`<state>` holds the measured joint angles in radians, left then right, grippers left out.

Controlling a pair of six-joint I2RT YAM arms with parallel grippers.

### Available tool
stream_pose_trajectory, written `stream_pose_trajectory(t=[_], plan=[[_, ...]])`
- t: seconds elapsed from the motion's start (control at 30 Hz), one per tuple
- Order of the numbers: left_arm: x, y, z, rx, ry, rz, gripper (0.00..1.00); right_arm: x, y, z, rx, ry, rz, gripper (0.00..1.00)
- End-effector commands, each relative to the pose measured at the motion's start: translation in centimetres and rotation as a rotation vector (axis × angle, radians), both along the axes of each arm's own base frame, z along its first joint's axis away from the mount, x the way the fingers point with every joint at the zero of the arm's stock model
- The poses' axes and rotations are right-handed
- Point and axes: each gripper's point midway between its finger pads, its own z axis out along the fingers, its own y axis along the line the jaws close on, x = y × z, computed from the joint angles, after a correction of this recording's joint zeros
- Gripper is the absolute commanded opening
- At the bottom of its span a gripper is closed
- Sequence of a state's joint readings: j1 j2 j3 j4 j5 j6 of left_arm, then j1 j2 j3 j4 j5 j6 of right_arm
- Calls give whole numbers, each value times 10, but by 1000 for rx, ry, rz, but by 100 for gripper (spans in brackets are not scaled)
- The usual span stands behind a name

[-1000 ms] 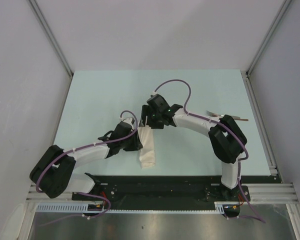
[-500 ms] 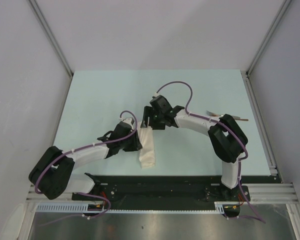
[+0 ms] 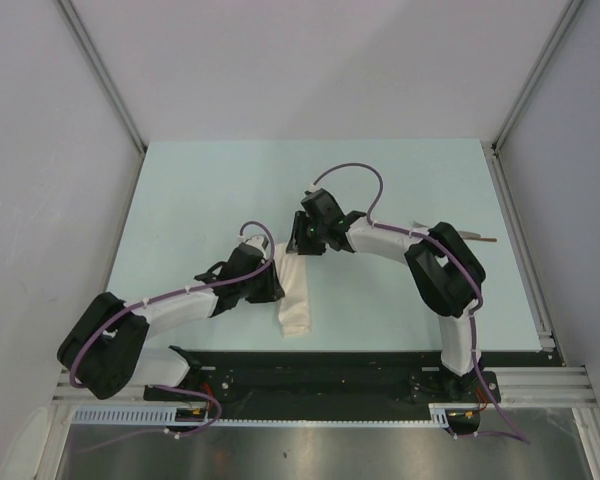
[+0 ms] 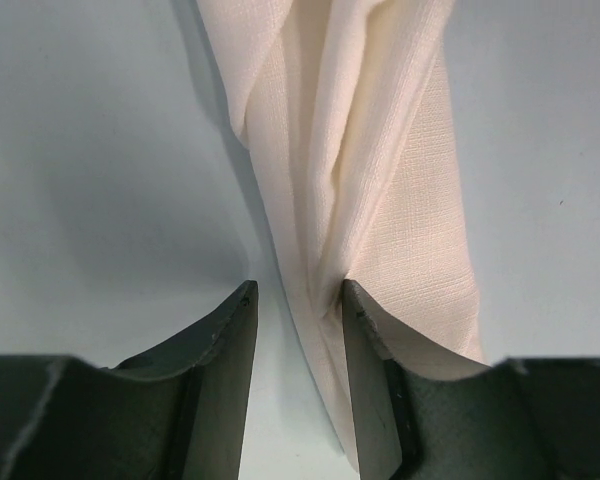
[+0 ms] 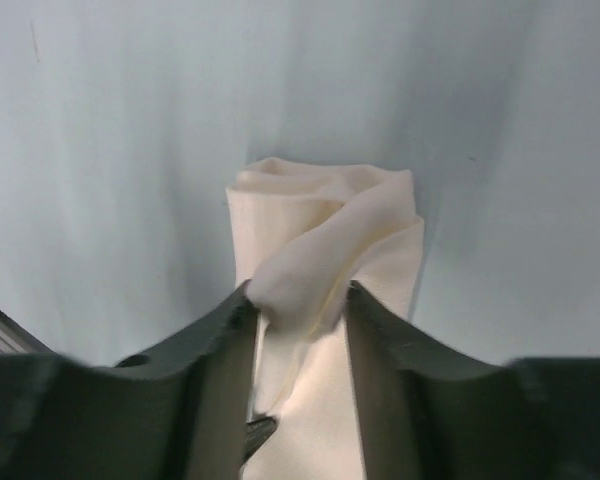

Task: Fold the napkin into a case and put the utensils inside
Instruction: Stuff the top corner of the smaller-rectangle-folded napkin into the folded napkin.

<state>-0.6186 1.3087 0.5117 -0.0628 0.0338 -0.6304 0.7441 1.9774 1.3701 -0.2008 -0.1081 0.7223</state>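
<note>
The napkin, cream and folded into a narrow long case, lies at the table's centre. My left gripper stands at its left edge. In the left wrist view the left gripper is partly open: its right finger rests on the napkin, and bare table shows beside its left finger. My right gripper is shut on a raised fold of the napkin at its far end. The spoon's handle pokes out behind the right arm; its bowl is hidden.
The pale green table ends at a black rail in front and at grey walls on the other sides. The right arm's elbow hangs over the table's right part. A dark tip shows under the fold; what it is I cannot tell.
The right jaws have closed from wide onto the napkin's far end, bunching it up. The right elbow has shifted a little left. The left arm has not moved.
</note>
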Motion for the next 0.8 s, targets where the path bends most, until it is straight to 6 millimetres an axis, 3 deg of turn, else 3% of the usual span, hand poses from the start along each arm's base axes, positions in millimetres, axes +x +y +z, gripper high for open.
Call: stream_pose_trajectory(t=[0.0,0.03,0.07,0.17,0.3,0.37,0.43,0.5,0.53,0.7,0.77], plan=[[3,-4,8,-31,-10,8,44,14,13,16,40,-46,17,36],[3,-5,9,-39,-10,7,44,13,14,16,43,-44,21,31],[3,-7,12,-46,-8,3,45,13,14,16,46,-46,23,17],[4,-7,28,-50,-29,-15,51,12,13,20,45,-51,25,0],[34,7,90,-72,-153,74,66,8,12,19,52,-45,44,0],[55,22,108,-54,-174,152,63,7,10,18,54,-41,44,0],[65,26,108,-55,-131,159,49,4,9,20,65,-37,44,0],[82,21,99,-12,-90,140,30,3,8,23,80,-37,41,0],[89,15,90,-3,-76,124,29,3,3,25,91,-33,26,0],[108,1,90,14,-133,34,34,-2,-1,33,161,-2,37,0],[112,-3,81,42,-121,-4,34,-3,-4,34,176,9,33,0]])
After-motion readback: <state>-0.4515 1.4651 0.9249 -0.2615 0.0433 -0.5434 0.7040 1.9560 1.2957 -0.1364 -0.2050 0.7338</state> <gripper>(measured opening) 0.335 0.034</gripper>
